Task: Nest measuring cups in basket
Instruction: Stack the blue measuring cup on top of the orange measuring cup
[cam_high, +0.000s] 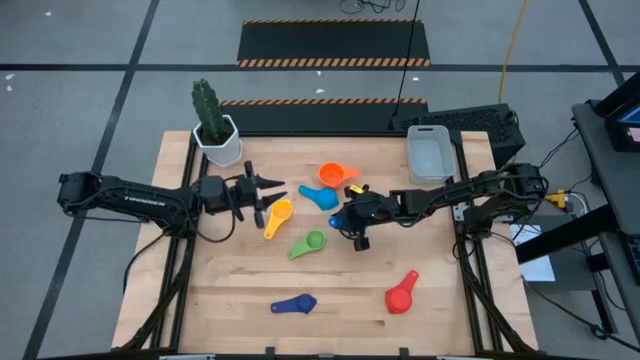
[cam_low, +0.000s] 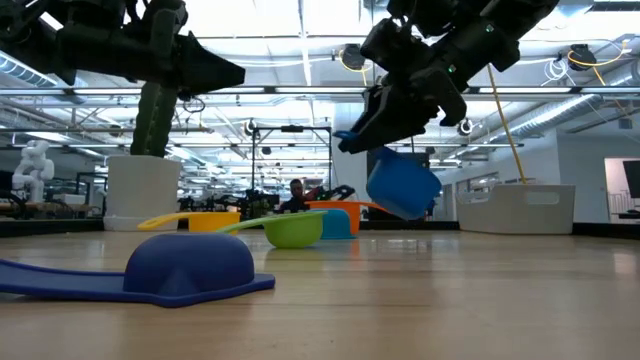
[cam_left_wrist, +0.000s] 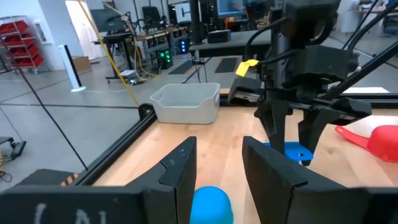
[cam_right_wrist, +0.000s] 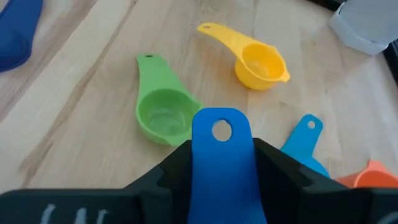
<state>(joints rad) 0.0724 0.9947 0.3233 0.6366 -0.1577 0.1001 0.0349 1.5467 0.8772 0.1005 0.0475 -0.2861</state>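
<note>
The right claw (cam_right_wrist: 221, 165) was pinching a blue measuring cup (cam_low: 402, 187) by its flat handle, bowl hanging clear of the table (cam_high: 340, 300), apparently ready for carrying to the basket (cam_high: 431, 153), which stood well apart at the far right corner. The left claw (cam_left_wrist: 217, 168) was spread and empty high above the table, left of a light blue cup (cam_left_wrist: 210, 204). Yellow (cam_right_wrist: 252, 59), green (cam_right_wrist: 160, 112), orange (cam_high: 334, 175), red (cam_high: 401, 294) and dark blue (cam_high: 295, 304) cups lay loose.

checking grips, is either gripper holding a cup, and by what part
The right gripper holds a blue cup by its handle. The left gripper holds nothing.
</note>
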